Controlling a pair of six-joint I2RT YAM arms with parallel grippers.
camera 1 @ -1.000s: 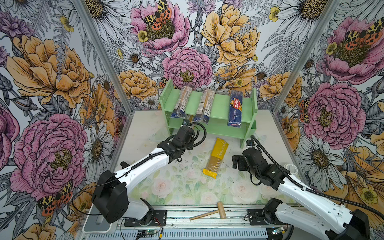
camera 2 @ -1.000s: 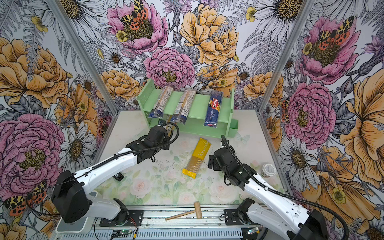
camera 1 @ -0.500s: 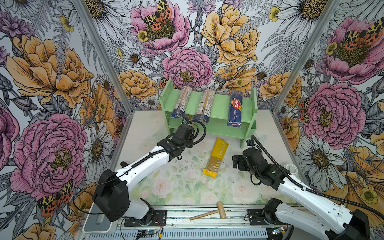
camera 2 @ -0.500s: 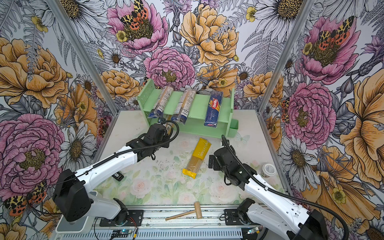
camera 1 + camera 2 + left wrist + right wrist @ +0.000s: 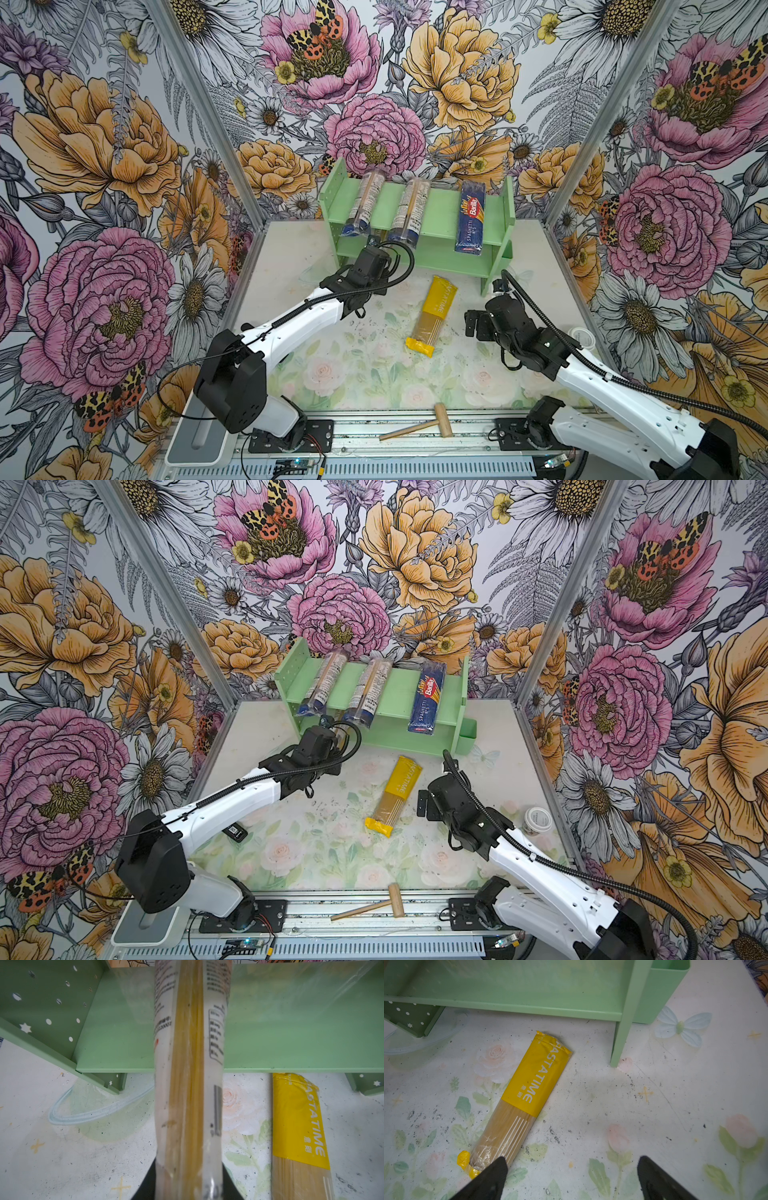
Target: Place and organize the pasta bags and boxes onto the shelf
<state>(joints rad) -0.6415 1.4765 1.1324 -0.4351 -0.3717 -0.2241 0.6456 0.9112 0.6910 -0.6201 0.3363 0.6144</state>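
Note:
My left gripper [image 5: 189, 1178] is shut on a clear spaghetti bag [image 5: 189, 1064] whose far part lies over the lower board [image 5: 291, 1032] of the green shelf [image 5: 440, 208]. In both top views that gripper [image 5: 372, 251] [image 5: 326, 725] sits at the shelf's front left, and the held bag is mostly hidden. On the top tier lie two clear blue-ended bags [image 5: 361, 203] [image 5: 409, 210] and a dark blue Barilla box [image 5: 471, 218]. A yellow bag [image 5: 434, 316] [image 5: 533, 1084] lies on the table. My right gripper [image 5: 471, 328] [image 5: 572, 1159] hovers open beside its near end.
A small wooden mallet [image 5: 419, 424] lies on the front rail. A white round jar [image 5: 582, 336] stands at the table's right edge. A green bin [image 5: 467, 737] hangs on the shelf's right panel. A small black item [image 5: 235, 833] lies under the left arm.
My left gripper has edged a little closer to the shelf with the clear bag. The right arm and the yellow bag have not moved.

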